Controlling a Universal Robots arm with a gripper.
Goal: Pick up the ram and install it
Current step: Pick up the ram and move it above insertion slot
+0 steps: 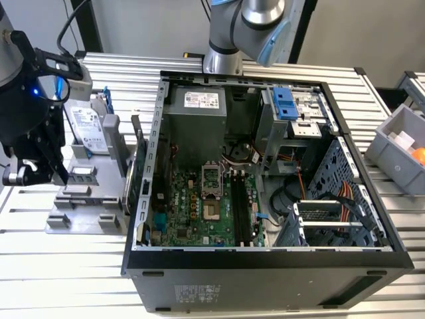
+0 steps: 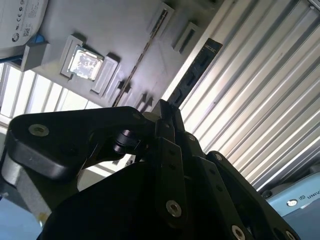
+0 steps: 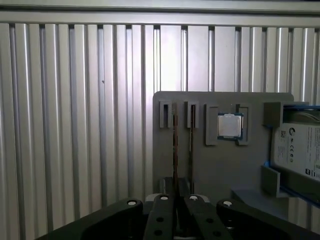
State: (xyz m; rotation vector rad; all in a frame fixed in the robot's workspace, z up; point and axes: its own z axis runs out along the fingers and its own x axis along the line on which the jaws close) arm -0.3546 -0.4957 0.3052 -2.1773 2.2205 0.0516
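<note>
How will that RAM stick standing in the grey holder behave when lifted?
Likely stiff and light: the RAM stick is a thin board seen edge-on. It stands upright in narrow slots of the grey holder, so a tilted pull could bind. Bare board, probably fragile if squeezed hard.

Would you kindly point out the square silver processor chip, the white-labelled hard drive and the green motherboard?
Square silver processor chip (image 3: 230, 125): first wrist view, lid centre.
White-labelled hard drive (image 3: 300, 150): first wrist view, its label.
Green motherboard (image 1: 180, 227): exterior view, board surface.

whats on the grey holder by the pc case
The holder carries one ram stick on edge, a processor chip and a hard drive; the gripper hides its nearest part.
</note>
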